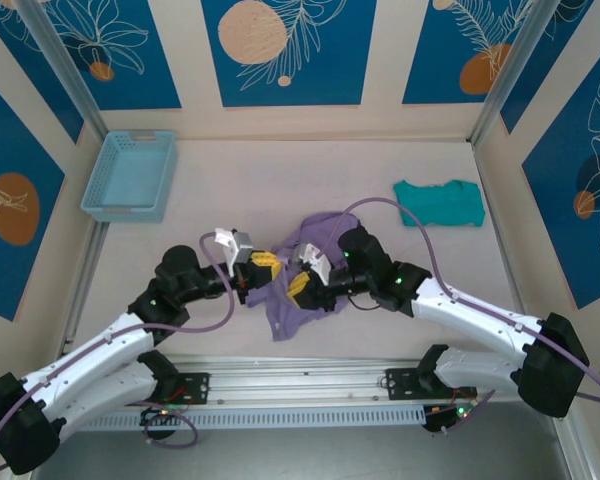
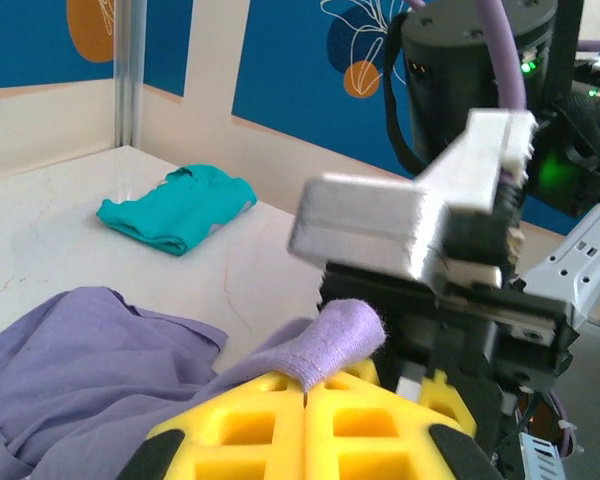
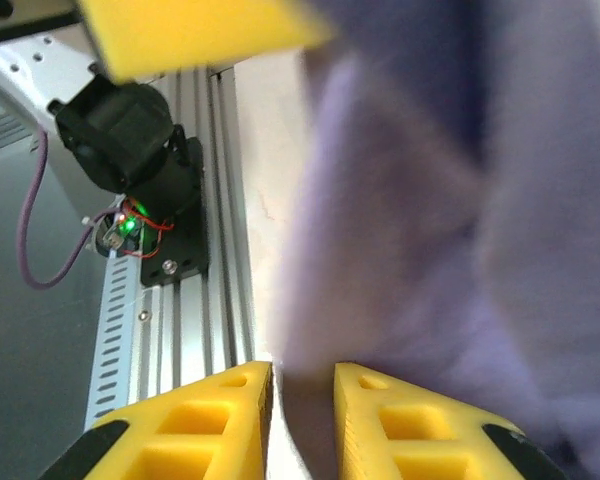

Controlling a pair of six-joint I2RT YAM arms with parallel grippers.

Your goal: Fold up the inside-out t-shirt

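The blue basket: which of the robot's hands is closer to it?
Left. The left gripper holds the purple t-shirt at its left edge, down and right of the basket; the right gripper is farther right, at the shirt's middle.

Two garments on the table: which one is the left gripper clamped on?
The lavender-purple t-shirt: the left gripper pinches a fold of it. The teal garment lies apart at far right, untouched.
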